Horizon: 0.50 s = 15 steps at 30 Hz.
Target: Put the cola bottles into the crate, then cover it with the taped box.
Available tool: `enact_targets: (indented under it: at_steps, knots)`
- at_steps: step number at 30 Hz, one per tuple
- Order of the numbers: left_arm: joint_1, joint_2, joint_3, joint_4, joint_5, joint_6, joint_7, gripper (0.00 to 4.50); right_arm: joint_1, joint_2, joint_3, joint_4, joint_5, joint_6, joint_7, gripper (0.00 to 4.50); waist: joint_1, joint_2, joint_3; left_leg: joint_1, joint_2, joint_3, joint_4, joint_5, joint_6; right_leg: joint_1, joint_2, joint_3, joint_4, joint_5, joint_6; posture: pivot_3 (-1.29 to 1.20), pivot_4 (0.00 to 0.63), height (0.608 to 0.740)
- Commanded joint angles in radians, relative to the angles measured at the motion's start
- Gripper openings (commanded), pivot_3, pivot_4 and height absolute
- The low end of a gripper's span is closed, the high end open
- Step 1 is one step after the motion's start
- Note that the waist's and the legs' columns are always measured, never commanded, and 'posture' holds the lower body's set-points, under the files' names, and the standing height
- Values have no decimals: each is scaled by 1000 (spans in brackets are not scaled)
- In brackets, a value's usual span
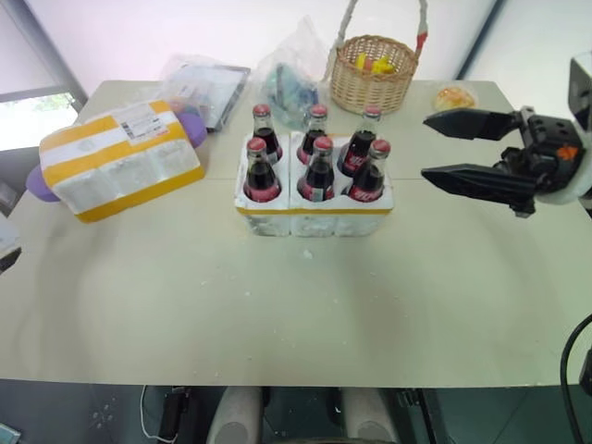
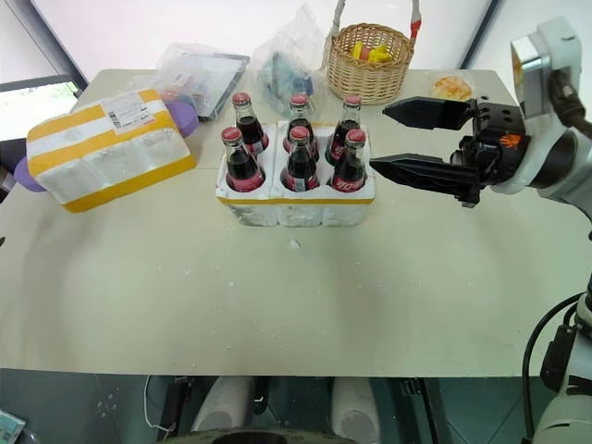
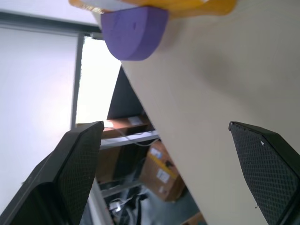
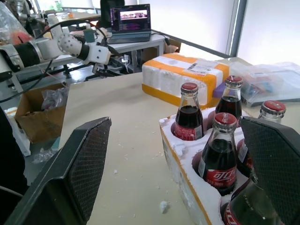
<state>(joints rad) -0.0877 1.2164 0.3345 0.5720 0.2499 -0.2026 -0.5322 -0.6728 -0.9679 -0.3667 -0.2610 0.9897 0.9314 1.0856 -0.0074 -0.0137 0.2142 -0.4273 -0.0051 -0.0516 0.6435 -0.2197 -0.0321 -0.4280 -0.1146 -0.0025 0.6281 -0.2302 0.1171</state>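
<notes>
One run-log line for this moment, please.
six red-capped glass cola bottles: in white foam crate | yellow-taped foam box: aside, crate uncovered | right gripper: open, empty

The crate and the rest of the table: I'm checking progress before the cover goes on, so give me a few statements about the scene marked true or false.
1. All six cola bottles stand in the crate. True.
2. The taped box already covers the crate. False: it lies on the table to the crate's left, apart from it.
3. The right gripper is open and holds nothing. True.
4. The wicker basket sits in front of the crate, at the near edge. False: it stands behind the crate, at the far edge.
5. The left gripper is shut on a bottle. False: it is open and empty.
</notes>
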Motion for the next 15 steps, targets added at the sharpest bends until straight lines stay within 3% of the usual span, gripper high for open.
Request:
enact_targets:
  at_steps: [1,7,15]
  knots:
    - [-192,1,-151,231,138,-147,188,4500,-43,-39,-21,-3,39,7,2,4477,0,0,0,0,0,0,0,0,0,0,0,0,1,0,0,0,150,737]
    - [-469,-66,-378,548,309,-221,438,4500,-99,-74,0,46,28,12,4,4477,-10,-1,-1,1,0,2,0,0,0,0,1,0,3,4,7,0,150,737]
    - [-585,-137,-482,704,344,-214,637,4500,-151,-140,-3,87,23,33,3,4477,-4,-1,-1,1,0,2,1,0,0,-1,1,0,3,4,7,0,150,737]
